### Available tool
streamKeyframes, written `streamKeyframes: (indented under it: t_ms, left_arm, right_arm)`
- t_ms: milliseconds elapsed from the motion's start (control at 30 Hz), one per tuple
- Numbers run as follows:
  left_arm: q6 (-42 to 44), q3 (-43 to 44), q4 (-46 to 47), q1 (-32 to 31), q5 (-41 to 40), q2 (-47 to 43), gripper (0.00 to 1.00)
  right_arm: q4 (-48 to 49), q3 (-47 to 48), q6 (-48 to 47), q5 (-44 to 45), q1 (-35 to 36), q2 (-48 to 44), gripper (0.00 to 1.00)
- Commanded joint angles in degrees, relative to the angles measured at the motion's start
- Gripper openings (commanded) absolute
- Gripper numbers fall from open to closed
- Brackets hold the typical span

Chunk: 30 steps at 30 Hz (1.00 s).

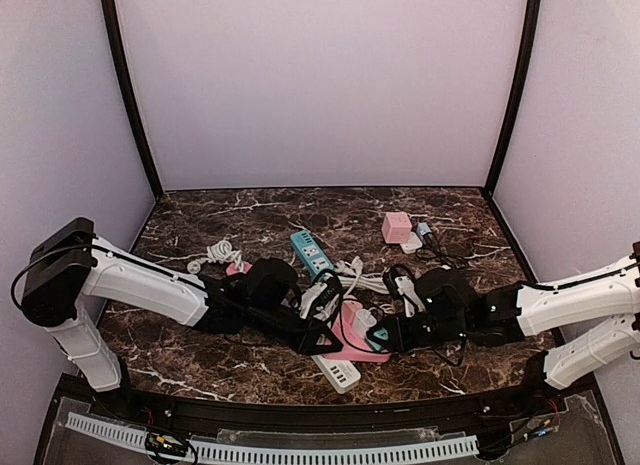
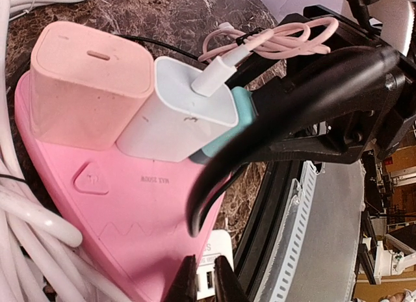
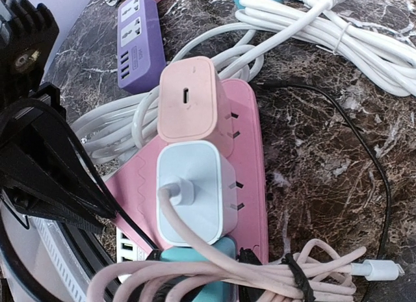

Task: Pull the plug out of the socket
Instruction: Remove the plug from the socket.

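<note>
White charger (image 3: 192, 185) is seated in the pink power strip (image 2: 130, 211) mid-desk (image 1: 250, 210), just beside the pink charger (image 3: 188, 97). Right gripper (image 1: 380, 335): at the teal charger beside the white charger, but the pink cable bundle (image 3: 260, 269) hides the jaws, so can't tell the grip. Left gripper (image 2: 205, 264): jaws are nearly together at the strip's near edge, possibly pinching it.

Light: bright, even, diffuse
Shadows: soft, beneath both arms (image 1: 150, 285)
Focus: sharp ahead of left gripper (image 2: 205, 282); its fingertips (image 2: 188, 286) blurred
Edges: stretched
</note>
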Motion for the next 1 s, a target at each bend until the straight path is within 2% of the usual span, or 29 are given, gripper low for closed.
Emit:
streamKeyframes:
  t_ms: [0, 333, 500, 667, 967]
  left_arm:
    - [-0.4, -5.1, -12.0, -0.3, -1.9, 2.8, 0.11]
    - [-1.7, -7.9, -10.1, -0.3, -3.0, 3.9, 0.07]
    - [-2.3, -9.8, -9.1, -0.3, -3.2, 3.7, 0.07]
    - [-2.3, -10.6, -8.8, -0.3, -3.3, 3.7, 0.07]
    - [-2.6, -12.1, -7.7, -0.3, -3.7, 3.8, 0.04]
  right_arm:
    - [-3.4, 2.5, 0.3, 4.2, 1.5, 1.3, 0.37]
    - [-15.8, 11.3, 0.9, 18.2, 9.1, 6.4, 0.3]
    - [-19.7, 14.7, 1.9, 21.9, 12.1, 9.4, 0.33]
    - [-21.6, 16.5, 3.4, 23.2, 13.7, 11.1, 0.32]
    - [-21.7, 16.0, 5.0, 24.0, 13.7, 8.8, 0.07]
